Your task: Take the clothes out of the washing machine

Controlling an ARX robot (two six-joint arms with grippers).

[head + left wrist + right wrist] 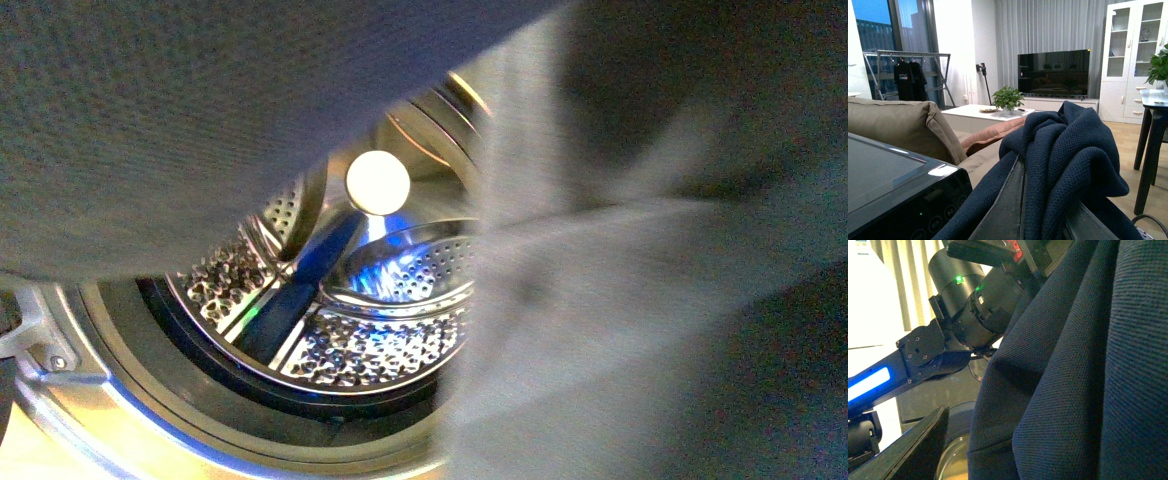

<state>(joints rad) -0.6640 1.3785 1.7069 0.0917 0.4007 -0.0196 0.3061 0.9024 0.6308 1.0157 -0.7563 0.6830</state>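
The clothes [1068, 145], a dark navy knit bundle, are out of the washing machine [120, 400] and held up above its black top panel [893, 185], draped over the left gripper [1048, 215]. Its jaws look clamped on a fold of the knit, though the fabric buries the tips. In the front view the same cloth hangs close to the lens, covering the upper left and the whole right side of the machine's mouth. Between those folds the perforated steel drum [400, 350] shows bare under its round lamp [378, 182], with only the blue paddle [300, 290] crossing it. No garment lies in the part of the drum that can be seen, but the right of the drum is hidden behind the cloth, so I cannot say it is fully emptied. The right wrist view is filled with navy fabric beside the left arm [963, 315]. Only one dark finger of the right gripper [923, 445] shows, and I cannot tell whether its jaws are apart or together. By my judgement the pulling-out is mostly done. What seems left is to carry the bundle clear of the machine, set it down somewhere, and check the hidden part of the drum.
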